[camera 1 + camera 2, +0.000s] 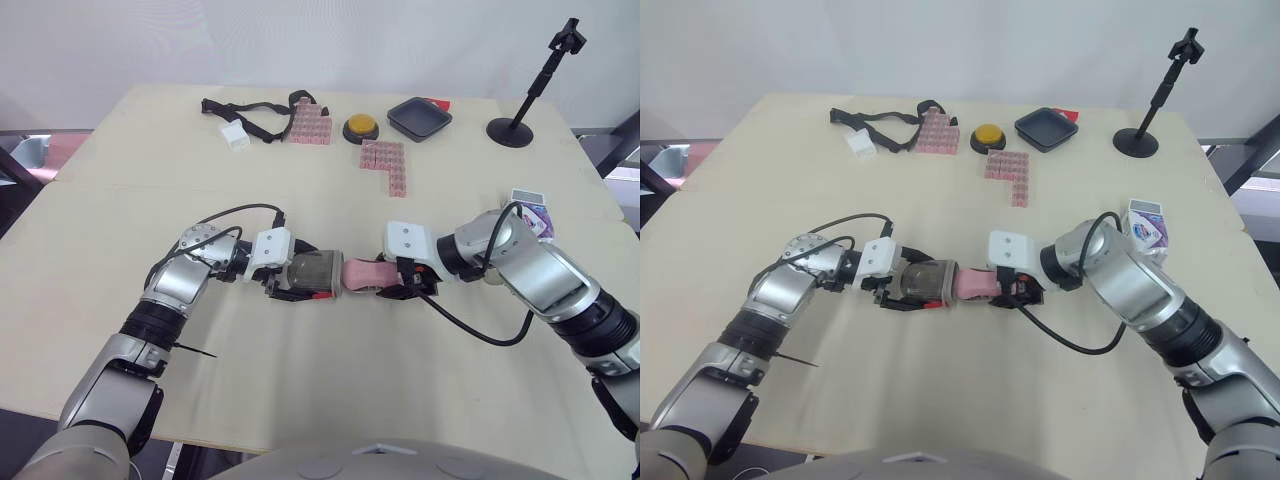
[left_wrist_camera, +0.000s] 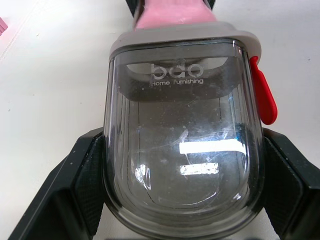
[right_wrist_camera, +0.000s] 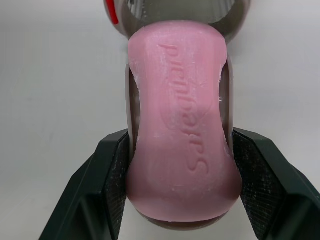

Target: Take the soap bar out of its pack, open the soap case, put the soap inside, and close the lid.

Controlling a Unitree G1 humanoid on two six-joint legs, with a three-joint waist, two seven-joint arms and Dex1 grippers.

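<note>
Pale wooden table (image 1: 300, 180), front centre: left claw (image 1: 297, 286) clamps the smoky translucent plastic soap case (image 1: 314, 271), right claw (image 1: 388, 290) pinches the pink oval soap bar (image 1: 360, 273), tip at the case's mouth — keep both level, feed straight, slowly.

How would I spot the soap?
On the table's near middle, the right gripper holds the soap bar against the grey see-through soap case in the left gripper. Unlike the little pink blocks behind, it's one smooth pink lump with letters.
</note>
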